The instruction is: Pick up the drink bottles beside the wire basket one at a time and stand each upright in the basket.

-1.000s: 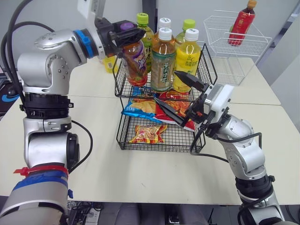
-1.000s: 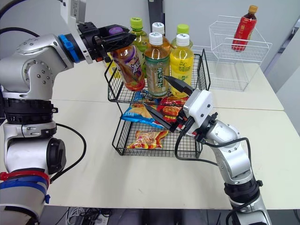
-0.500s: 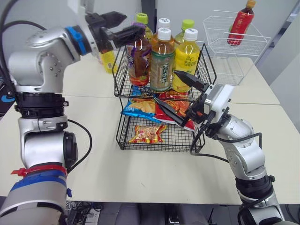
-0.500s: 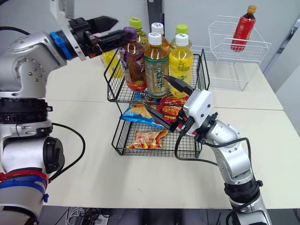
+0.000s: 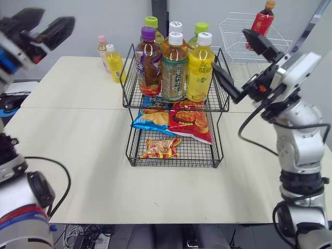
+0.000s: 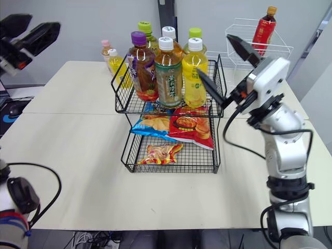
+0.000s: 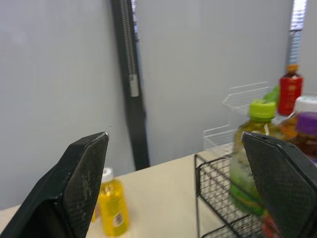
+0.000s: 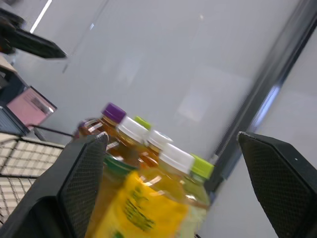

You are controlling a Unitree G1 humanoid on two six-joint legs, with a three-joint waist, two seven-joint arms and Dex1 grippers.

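Btwn picks, I judge. Six bottles (image 5: 175, 67) stand in wire basket (image 5: 128, 78) top tier. Left hand (image 5: 54, 18), spread & empty, well left of basket; right hand (image 5: 228, 47), spread & empty, just right. Next: left hand drops to yellow bottle (image 5: 113, 63) on tabletop (image 5: 72, 124), behind-left of basket.

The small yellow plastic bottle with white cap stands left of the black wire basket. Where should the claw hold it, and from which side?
Probably around the mid body of the small yellow plastic bottle, the open left claw coming level from the near left: it stands upright, the wall of the black wire basket is close on its right, a pink-capped bottle behind.
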